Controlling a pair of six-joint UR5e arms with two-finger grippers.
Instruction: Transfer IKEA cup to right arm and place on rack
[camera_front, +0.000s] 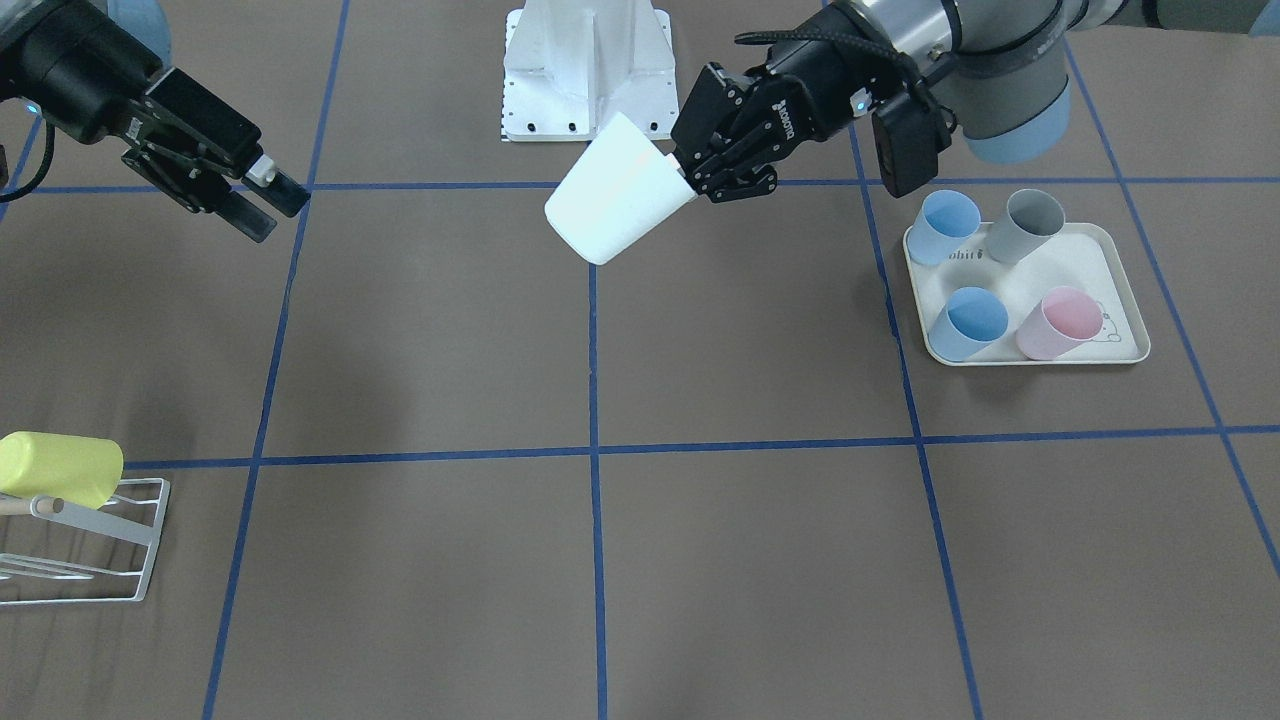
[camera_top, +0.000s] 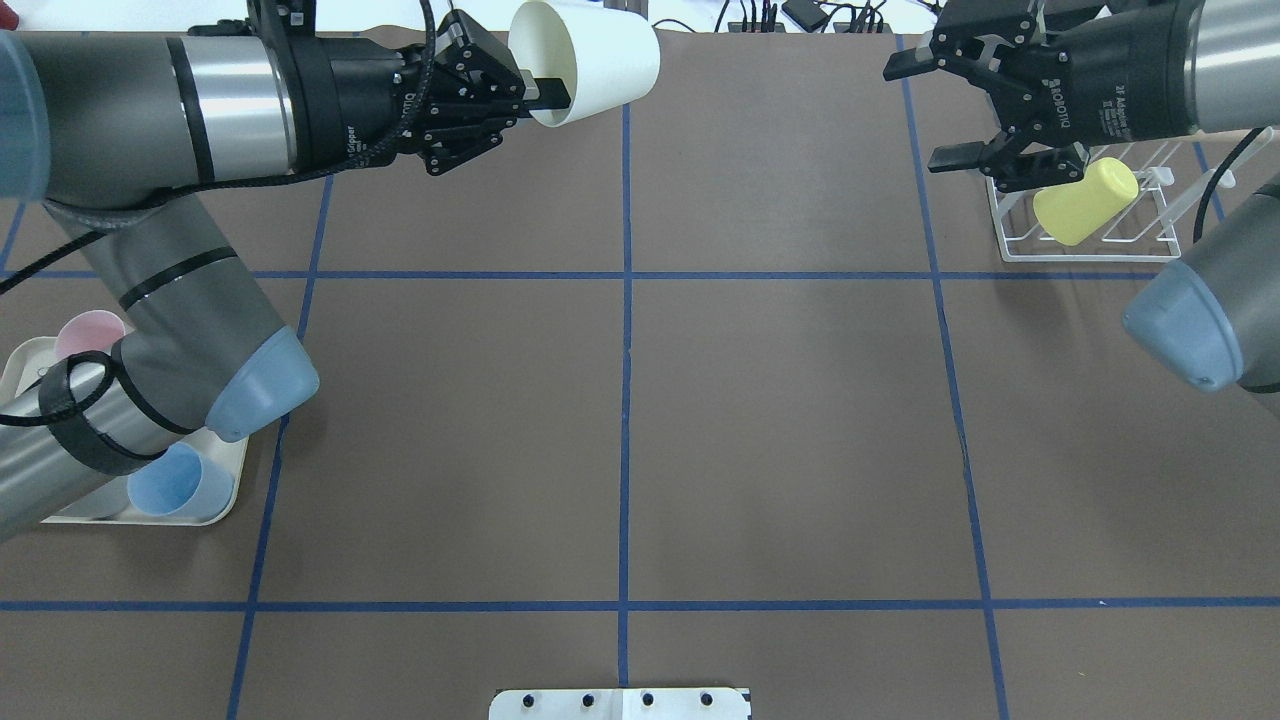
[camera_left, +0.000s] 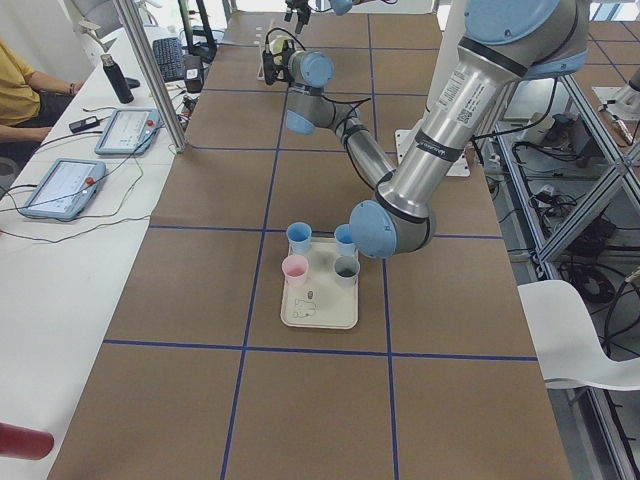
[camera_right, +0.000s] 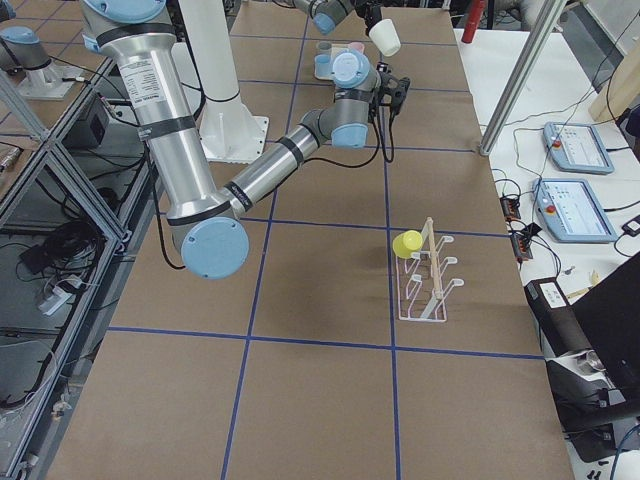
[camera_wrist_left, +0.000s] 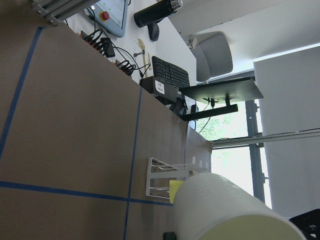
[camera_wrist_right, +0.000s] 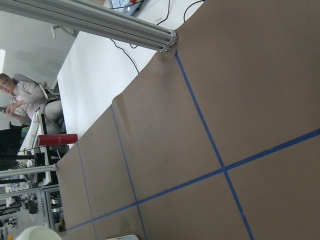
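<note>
White cup (camera_top: 600, 60), tipped sideways above the table (camera_top: 780, 400), sits clamped by its rim in the left hand (camera_top: 535, 88), so the right hand (camera_top: 915, 115), spread open near the rack (camera_top: 1010, 245), should clasp its free base end before any release.

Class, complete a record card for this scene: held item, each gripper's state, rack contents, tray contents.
held item: white cup, tipped on its side above the table
left gripper: shut on the cup's rim, one finger inside
right gripper: open, empty, apart from the white cup
rack: one yellow cup lying on it
tray: two blue cups, a grey cup, a pink cup
</note>
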